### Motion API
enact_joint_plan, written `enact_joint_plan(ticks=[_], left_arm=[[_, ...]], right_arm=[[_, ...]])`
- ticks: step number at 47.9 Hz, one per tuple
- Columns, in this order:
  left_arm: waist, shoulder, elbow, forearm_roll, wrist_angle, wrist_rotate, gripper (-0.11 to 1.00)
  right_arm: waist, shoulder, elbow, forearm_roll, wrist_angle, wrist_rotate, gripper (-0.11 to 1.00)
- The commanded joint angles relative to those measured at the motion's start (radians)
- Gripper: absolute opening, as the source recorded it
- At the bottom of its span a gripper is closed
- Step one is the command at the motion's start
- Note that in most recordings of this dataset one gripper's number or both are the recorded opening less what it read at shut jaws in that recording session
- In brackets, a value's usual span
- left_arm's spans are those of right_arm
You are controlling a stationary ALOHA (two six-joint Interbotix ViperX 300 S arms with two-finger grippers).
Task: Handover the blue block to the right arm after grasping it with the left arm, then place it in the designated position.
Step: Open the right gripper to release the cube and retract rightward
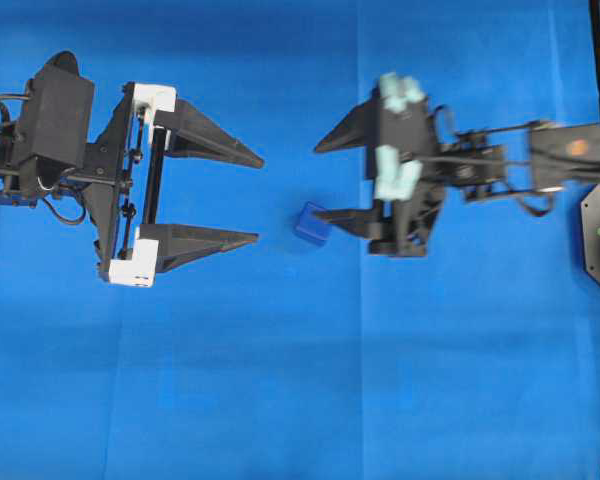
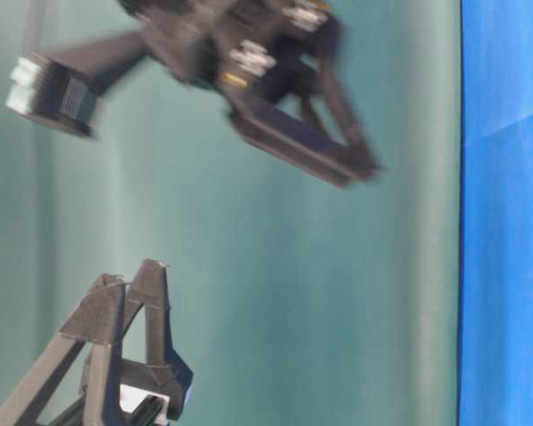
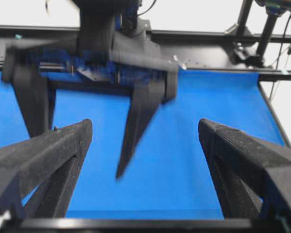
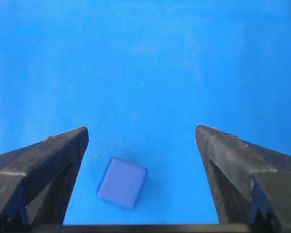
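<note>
Right wrist view, blue block [image 4: 121, 182] on cloth, between right hand's [image 4: 141, 141] spread fingers, untouched.

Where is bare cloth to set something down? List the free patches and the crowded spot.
Free: the wide strip of blue cloth below both arms, and the strip above them. Some bare cloth also lies between the open left tool and the blue block. Crowded: the middle right, where the block lies by the lower finger of the open right tool.
</note>
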Motion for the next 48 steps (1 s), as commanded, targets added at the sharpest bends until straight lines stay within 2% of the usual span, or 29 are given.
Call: enact_joint_plan(ticks=[1,14,24,48], left_arm=[[-0.003,-0.008,-0.026,0.000,-0.005,0.000,0.93],[-0.003,-0.008,-0.028,0.000,-0.005,0.002,0.93],[-0.003,-0.006,-0.028,0.000,-0.005,-0.006,0.93],[-0.003,-0.006,-0.034,0.000,-0.005,-0.006,0.93]], right_arm=[[0.002,-0.078,-0.006,0.000,0.034,-0.002,0.80],[0.003,-0.230,0.021,0.000,0.101,0.000,0.80],[0.005,-0.305,0.051,0.003,0.109,0.002,0.80],[0.005,-0.324,0.067,0.003,0.064,0.002,0.79]])
